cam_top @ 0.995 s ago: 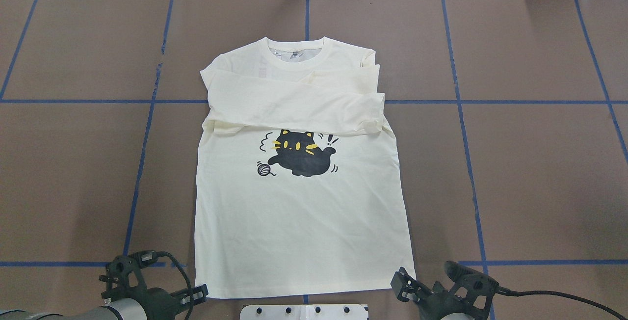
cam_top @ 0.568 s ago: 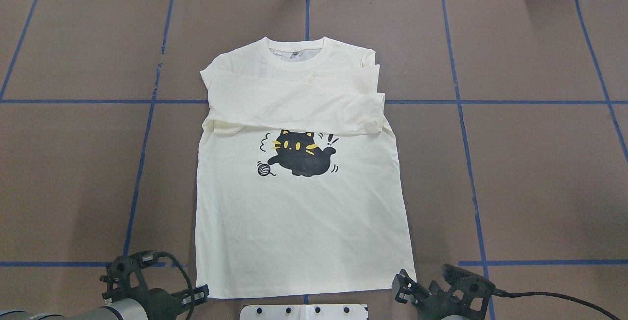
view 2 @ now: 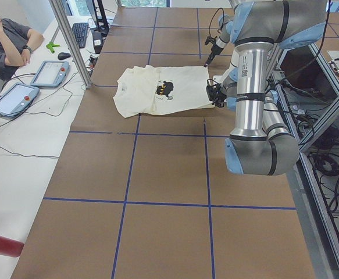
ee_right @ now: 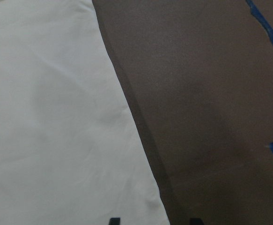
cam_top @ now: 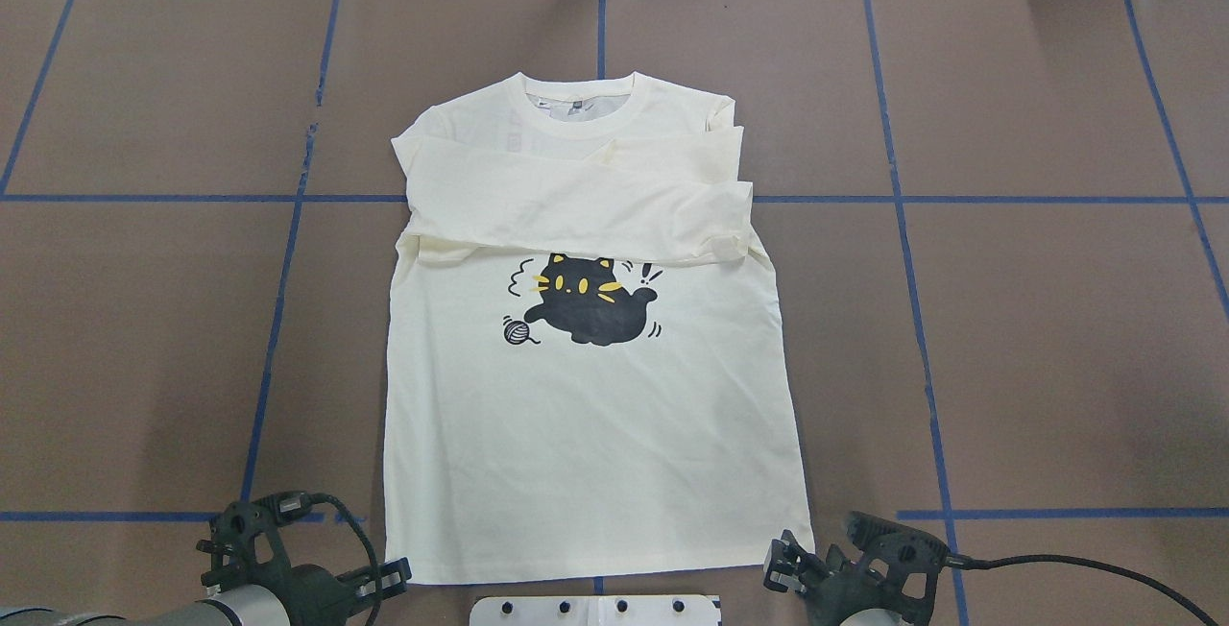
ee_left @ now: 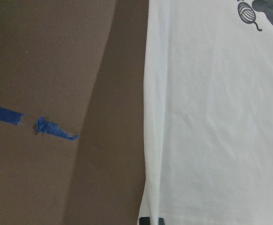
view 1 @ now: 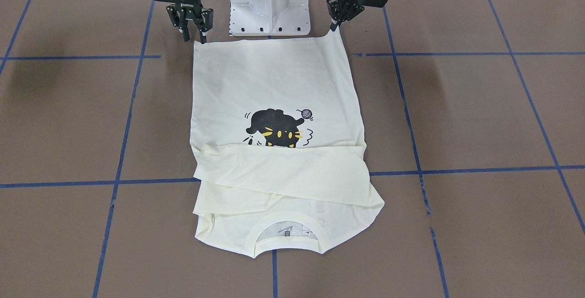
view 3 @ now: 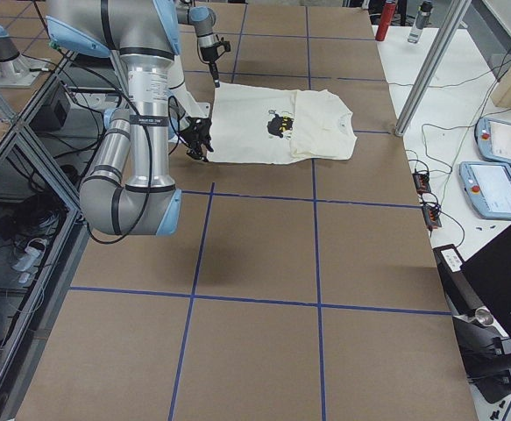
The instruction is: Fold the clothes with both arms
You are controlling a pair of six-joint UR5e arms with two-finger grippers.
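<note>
Cream cat-print long-sleeved T-shirt (cam_top: 586,453), likely soft and limp, seems best pinched at the hem corners beside each pincer: right black pincer (view 1: 194,35) spread, left black pincer (view 1: 336,21) closed.

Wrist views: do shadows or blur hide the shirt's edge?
Left wrist view: sharp; a soft shadow band darkens the table beside the T-shirt, edge clear. Right wrist view: slightly grainy; a dark shadow strip follows the edge, which is readable.
</note>
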